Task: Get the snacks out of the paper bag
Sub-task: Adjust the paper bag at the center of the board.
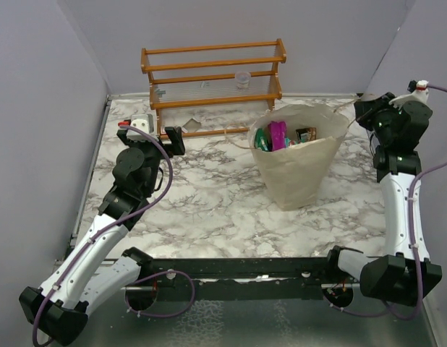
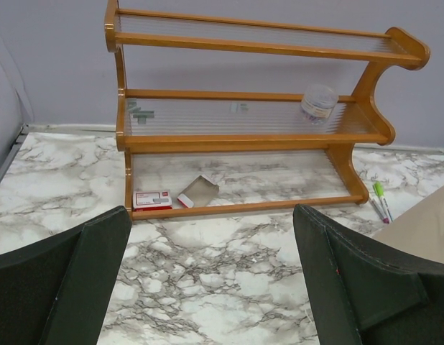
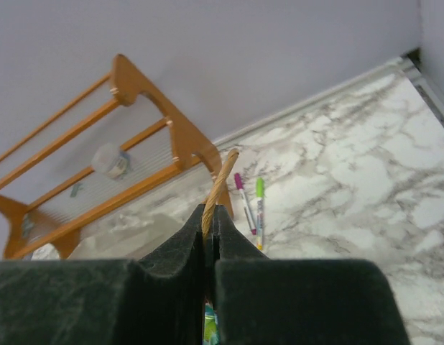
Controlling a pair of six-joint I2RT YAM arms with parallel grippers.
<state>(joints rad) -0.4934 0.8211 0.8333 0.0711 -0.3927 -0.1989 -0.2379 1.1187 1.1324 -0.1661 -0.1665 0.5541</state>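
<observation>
The right arm stands tall beside the paper bag (image 1: 296, 173). The right gripper (image 3: 210, 230) is pinched tight on the bag's thin tan handle (image 3: 218, 183). The bag stands on the bench (image 1: 209, 210) with the snacks (image 1: 278, 134) inside. The left arm stretches forward, with the left gripper (image 2: 211, 215) wide open, facing the wooden rack (image 2: 243, 140).

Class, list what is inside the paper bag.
Inside the paper bag, near its mouth: a purple packet, a green packet, a dark packet. Its walls hide anything lower down.

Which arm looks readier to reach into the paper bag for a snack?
Left. The left pincer is open and empty, while the right pincer is shut on the paper bag's handle, probably steadying it.
</observation>
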